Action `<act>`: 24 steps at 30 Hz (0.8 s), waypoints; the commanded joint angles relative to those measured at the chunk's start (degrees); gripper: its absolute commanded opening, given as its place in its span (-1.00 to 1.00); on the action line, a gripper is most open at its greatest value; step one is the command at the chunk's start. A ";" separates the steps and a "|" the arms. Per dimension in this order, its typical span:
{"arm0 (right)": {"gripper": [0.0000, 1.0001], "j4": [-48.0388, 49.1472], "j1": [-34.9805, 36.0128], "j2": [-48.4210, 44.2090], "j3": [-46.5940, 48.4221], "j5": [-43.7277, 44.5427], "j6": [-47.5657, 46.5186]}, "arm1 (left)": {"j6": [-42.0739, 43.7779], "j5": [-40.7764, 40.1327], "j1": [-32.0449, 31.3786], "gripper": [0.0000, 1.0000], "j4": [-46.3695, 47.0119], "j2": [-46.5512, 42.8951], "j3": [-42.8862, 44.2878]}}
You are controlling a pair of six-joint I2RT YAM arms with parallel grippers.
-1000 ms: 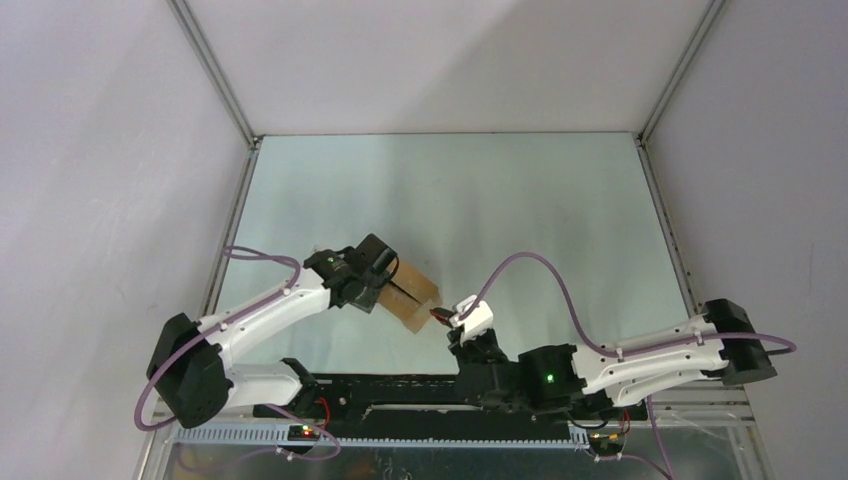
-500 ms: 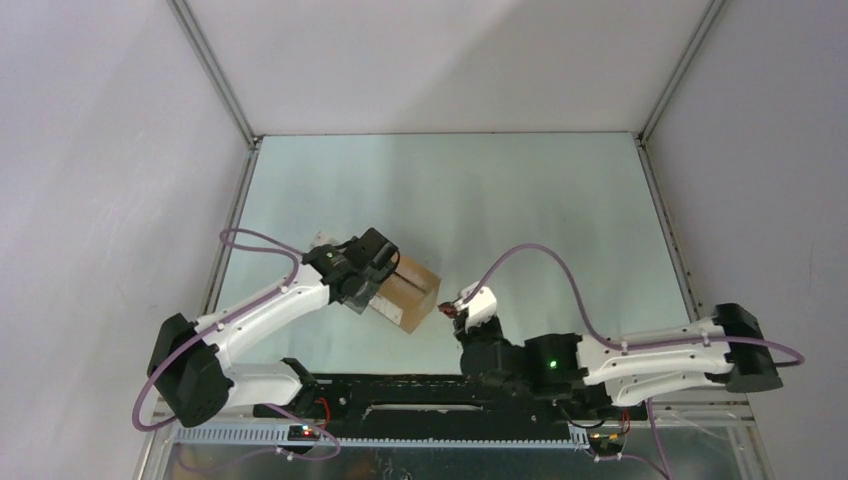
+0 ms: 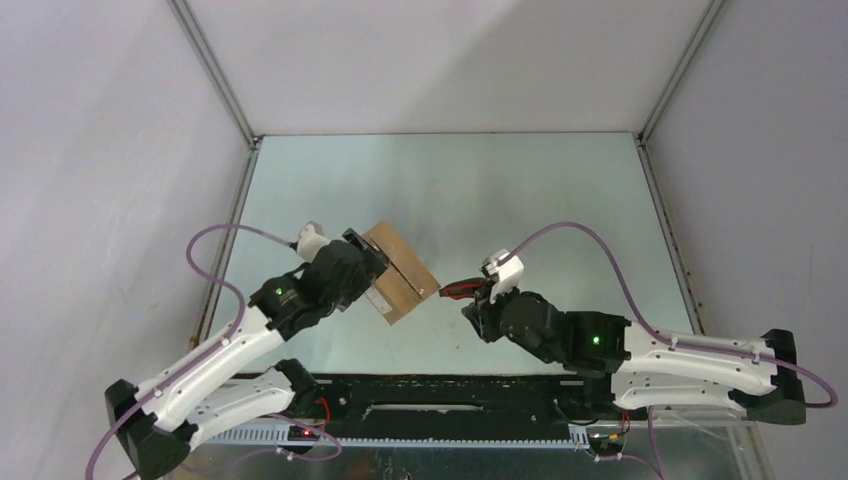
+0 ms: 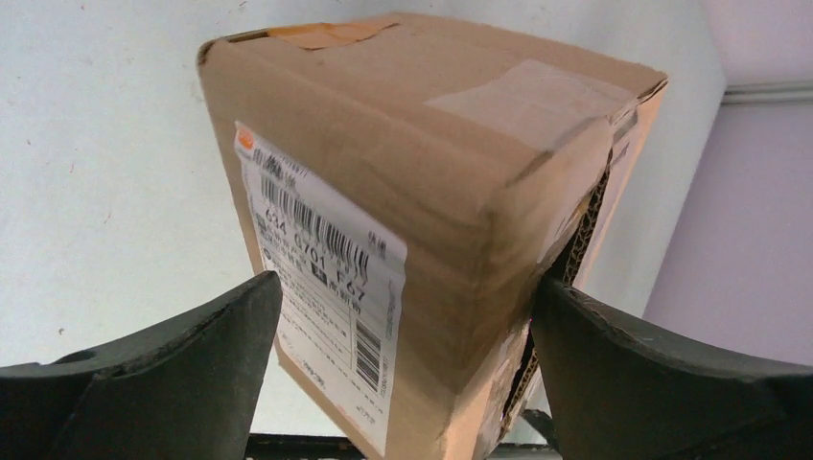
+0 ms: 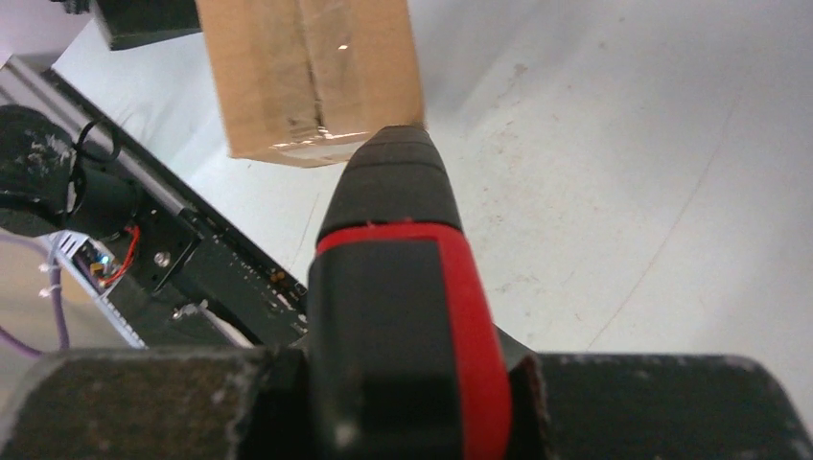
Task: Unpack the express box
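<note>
At the near edge, the two arms rose from a black base rail (image 3: 430,395) and reached inward over the pale table (image 3: 520,190). The right gripper (image 3: 480,298) was clamped shut on a red-and-black utility knife (image 5: 393,240), whose dark nose pointed leftward at the near-right corner of the express box (image 3: 402,268). The nose lay just beside that corner, and whether it touched could not be told. The box sat left of the table's middle, between the two grippers, tilted rather than square to the table. In the overhead view its long axis ran diagonally from far-left to near-right, with the near-right end toward the knife. A taped seam (image 5: 312,67) ran along the face turned toward the right wrist camera. The left gripper (image 4: 405,286) had its jaws spread wide around the box. One finger (image 4: 173,374) stood beside the side bearing the white shipping label (image 4: 316,297), and the other finger (image 4: 652,374) lay against a frayed corrugated edge. Whether they actually gripped the carton could not be told. Beyond the box, the table stretched back to the far walls.
</note>
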 commanded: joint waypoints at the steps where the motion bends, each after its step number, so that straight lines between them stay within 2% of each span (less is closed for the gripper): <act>1: -1.00 6.75 -0.07 2.18 0.54 -4.38 -0.15 | 4.72 2.50 0.27 0.99 9.64 -2.77 -6.28; 4: -1.00 4.80 -0.06 3.91 1.87 -0.49 3.20 | 6.88 5.47 0.88 0.99 13.11 -1.70 -8.33; 7: -1.00 4.67 0.30 4.09 2.39 1.59 3.46 | 7.15 14.06 3.47 0.98 23.72 -0.51 -13.64; 14: -1.00 10.83 -1.50 5.78 2.39 -7.03 4.93 | 7.35 21.86 3.87 0.96 38.70 3.62 -17.83; 20: -1.00 11.38 -4.22 4.65 2.38 -11.94 5.69 | 14.35 21.81 4.65 0.99 33.30 -1.51 -13.98; 24: -1.00 10.78 -7.96 1.90 2.30 -20.21 3.76 | 22.90 26.60 6.29 0.99 30.65 -5.61 -11.58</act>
